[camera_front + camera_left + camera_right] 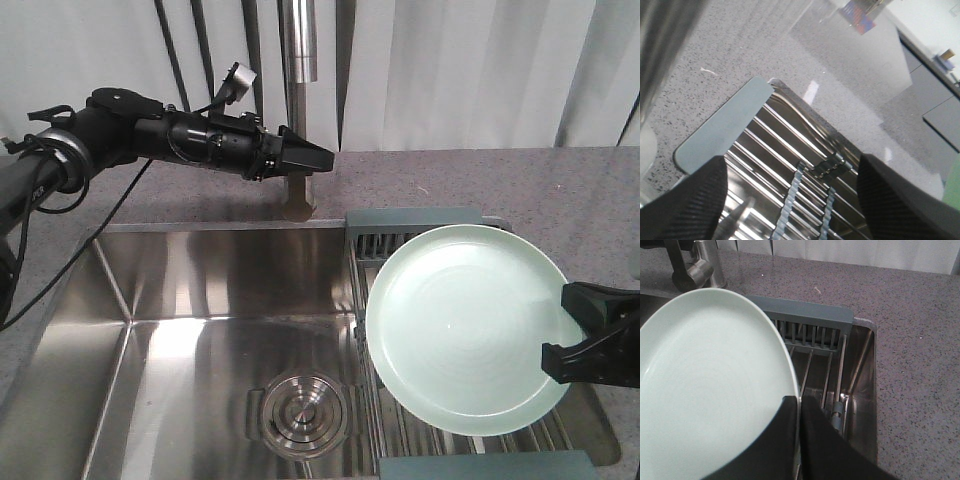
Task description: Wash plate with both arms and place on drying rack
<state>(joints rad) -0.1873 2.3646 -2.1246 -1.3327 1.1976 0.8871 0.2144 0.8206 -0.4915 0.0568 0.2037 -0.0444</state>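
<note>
From where I stand, the sink (200, 290) fills most of the scene, and the drying rack (410, 218) spans its right end, directly under the right claw (567, 330). That claw is clamped on the near-right rim of the plate (460, 330), one finger on top and one beneath. The plate reaches leftward from it over the rods. I cannot tell whether its far edge touches them yet.

The left claw (305, 157) hangs near the middle of the view, up by the tap (298, 100). Its fingers (690, 205) are spread wide with nothing between them.

This looks like the washing step. Afterwards I'd lower the plate slowly with the far edge meeting the rods first. The grip should open only once the rack carries the weight, because a one-sided pinch on a glossy rim could slip.
</note>
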